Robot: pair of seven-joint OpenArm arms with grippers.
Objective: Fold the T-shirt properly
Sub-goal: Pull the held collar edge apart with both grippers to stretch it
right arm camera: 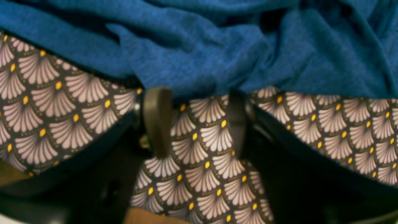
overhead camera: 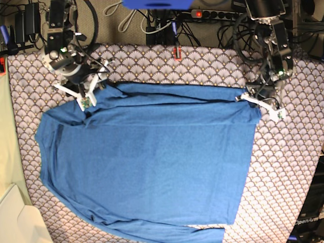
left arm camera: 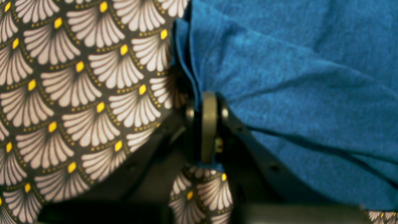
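Fan-patterned tablecloth (overhead camera: 283, 167) covers the table. Blue long-sleeved T-shirt (overhead camera: 147, 167) spread flat across its middle, far edge folded over in a band toward the near side. Left gripper (left arm camera: 205, 124), at the shirt's far right corner, clamped on the fabric edge. Right gripper (right arm camera: 196, 121), at the far left corner, jaws spread apart, nothing between them, shirt hem just beyond.
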